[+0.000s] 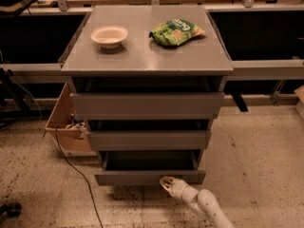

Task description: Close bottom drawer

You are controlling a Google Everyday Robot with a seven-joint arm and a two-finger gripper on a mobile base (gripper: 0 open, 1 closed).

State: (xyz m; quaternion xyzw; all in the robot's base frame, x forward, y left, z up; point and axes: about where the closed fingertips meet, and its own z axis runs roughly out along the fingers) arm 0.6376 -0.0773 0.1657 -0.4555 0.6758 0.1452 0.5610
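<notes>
Grey bottom drawer (149,176) juts open; pincer (166,183) at its front edge.

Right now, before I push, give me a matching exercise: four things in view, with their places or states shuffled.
1 bottom drawer
2 bowl
3 green bag
4 gripper

a on cabinet top, right in view
b pulled out
c near the floor, at the drawer's front
d on cabinet top, left in view

Pairs: 1-b; 2-d; 3-a; 4-c

Matt grey bottom drawer (137,177), glossy pale gripper (166,183) at its front, rough speckled floor (259,167)
</notes>
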